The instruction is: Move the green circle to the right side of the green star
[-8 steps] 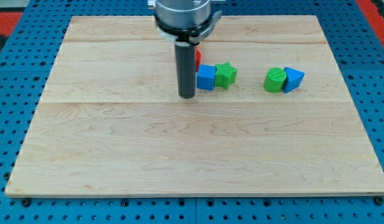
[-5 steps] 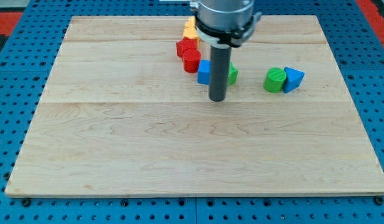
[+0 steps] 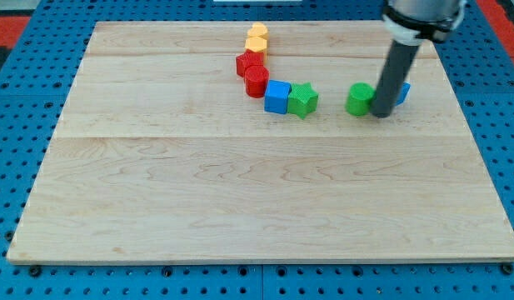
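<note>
A: Which step is this?

B: The approach is done. My tip [image 3: 382,114] sits at three o'clock of the small green plastic circle [image 3: 358,99], touching or just beside it, hiding most of a blue block [image 3: 402,92] behind.

A: And next?

B: A steady push towards nine o'clock, stopping just short of the green plastic star [image 3: 303,100] on the pale wooden bench [image 3: 240,200].

A: Any hand?

B: None, only the rod.

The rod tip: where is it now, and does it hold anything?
My tip: no jaws, holds nothing; it sits at the right edge of the green circle, in front of the blue block.
</note>
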Action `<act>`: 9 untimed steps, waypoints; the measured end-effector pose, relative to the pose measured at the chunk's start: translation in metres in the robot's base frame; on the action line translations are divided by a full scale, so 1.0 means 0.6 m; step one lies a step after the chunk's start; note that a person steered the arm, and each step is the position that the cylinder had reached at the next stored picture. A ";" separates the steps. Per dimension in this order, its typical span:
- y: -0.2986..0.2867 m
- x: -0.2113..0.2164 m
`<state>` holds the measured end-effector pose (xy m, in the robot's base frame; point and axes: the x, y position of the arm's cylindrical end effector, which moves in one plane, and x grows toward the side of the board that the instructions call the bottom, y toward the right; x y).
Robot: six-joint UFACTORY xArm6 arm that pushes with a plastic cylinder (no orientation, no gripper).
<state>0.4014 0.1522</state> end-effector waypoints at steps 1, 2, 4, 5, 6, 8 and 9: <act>-0.009 0.022; 0.140 0.044; 0.136 -0.071; 0.058 -0.053; 0.069 -0.048; -0.014 -0.095; -0.017 -0.079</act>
<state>0.3543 0.1417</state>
